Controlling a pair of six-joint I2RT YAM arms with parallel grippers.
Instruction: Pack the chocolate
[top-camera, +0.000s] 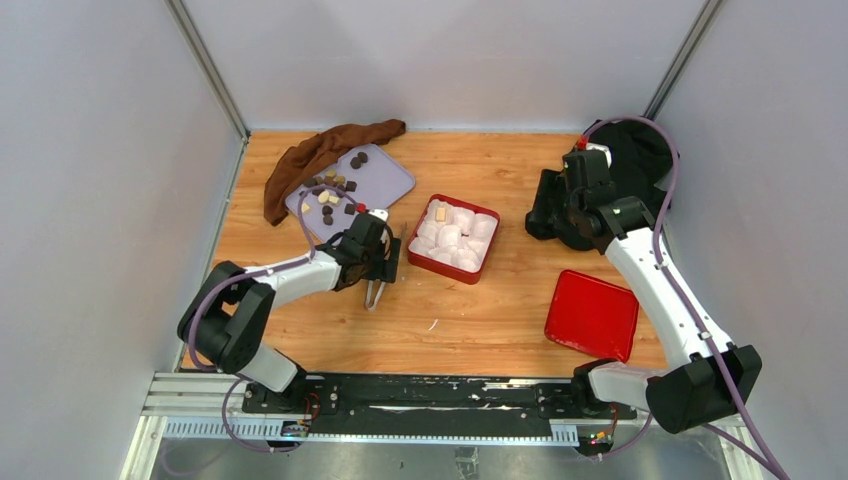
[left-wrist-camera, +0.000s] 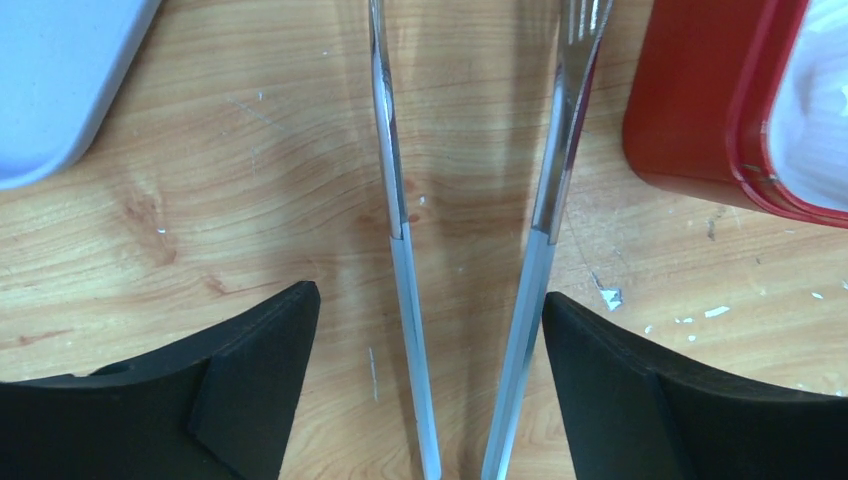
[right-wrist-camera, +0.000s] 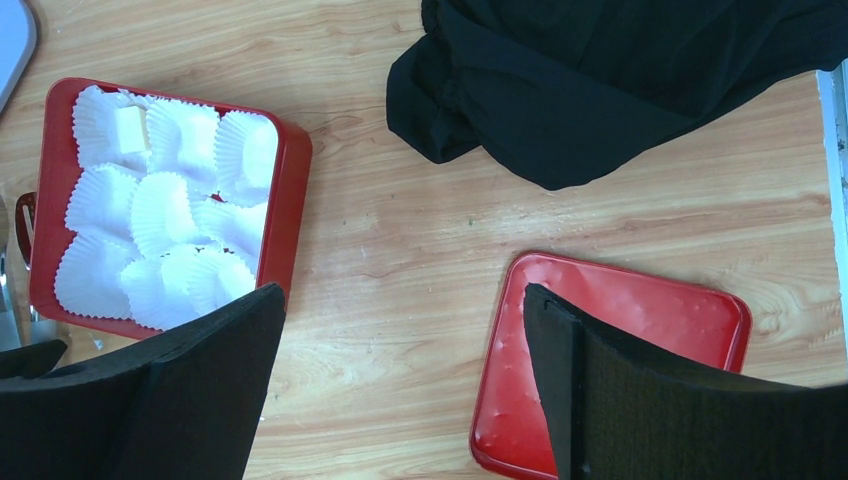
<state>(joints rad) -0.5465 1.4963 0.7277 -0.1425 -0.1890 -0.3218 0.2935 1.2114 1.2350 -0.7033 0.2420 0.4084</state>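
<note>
Starting with the chocolate (top-camera: 327, 197): where is it?

Most pieces, dark brown with a few tan, sit on the lavender tray (top-camera: 390, 175) at the far left of the bench (top-camera: 480, 320). One pale piece (right-wrist-camera: 130, 128) lies in a white paper cup (right-wrist-camera: 160, 210) at a far corner of the red box (right-wrist-camera: 285, 200).

And the left end effector (left-wrist-camera: 428, 295)?

It is low over the bench between tray and box, fingers apart. Metal tongs (left-wrist-camera: 395, 180) run between the fingers, and neither finger visibly presses on them. They are not gripped yet.

The right end effector (right-wrist-camera: 402, 295)?

It hangs high at the far right, fingers wide apart with nothing between them. The red lid (top-camera: 592, 315) lies on the bench nearer the arm bases, and a black cloth (right-wrist-camera: 600, 80) is at the far right corner.

Anything else?

A brown cloth (top-camera: 310, 160) lies against the tray's far left side.
</note>
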